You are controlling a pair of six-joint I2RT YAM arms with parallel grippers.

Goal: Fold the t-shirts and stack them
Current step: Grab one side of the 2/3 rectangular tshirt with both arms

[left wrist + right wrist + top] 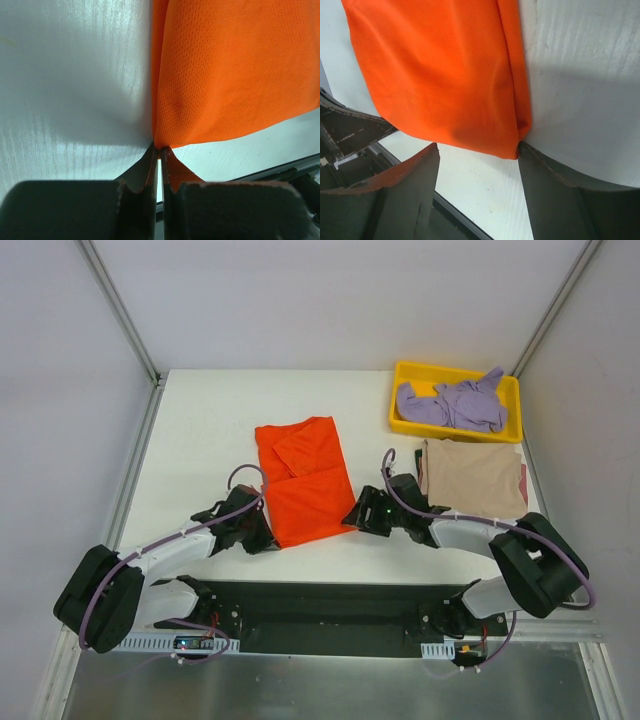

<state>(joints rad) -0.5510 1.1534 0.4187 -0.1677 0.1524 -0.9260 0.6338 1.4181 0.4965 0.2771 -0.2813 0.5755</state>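
1 corner of orange t-shirt [310, 500] is pinched by left hand [159, 150]; right hand [477, 147] is spread wide, so skewed lifting is risked.

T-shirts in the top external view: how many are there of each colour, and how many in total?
orange-red t-shirt: 1
lavender-purple t-shirt, crumpled in the yellow tray: 1
tan-beige t-shirt: 1
dark green t-shirt, under the tan-beige one: 1
red t-shirt, under the tan-beige one: 1
Total: at least 5
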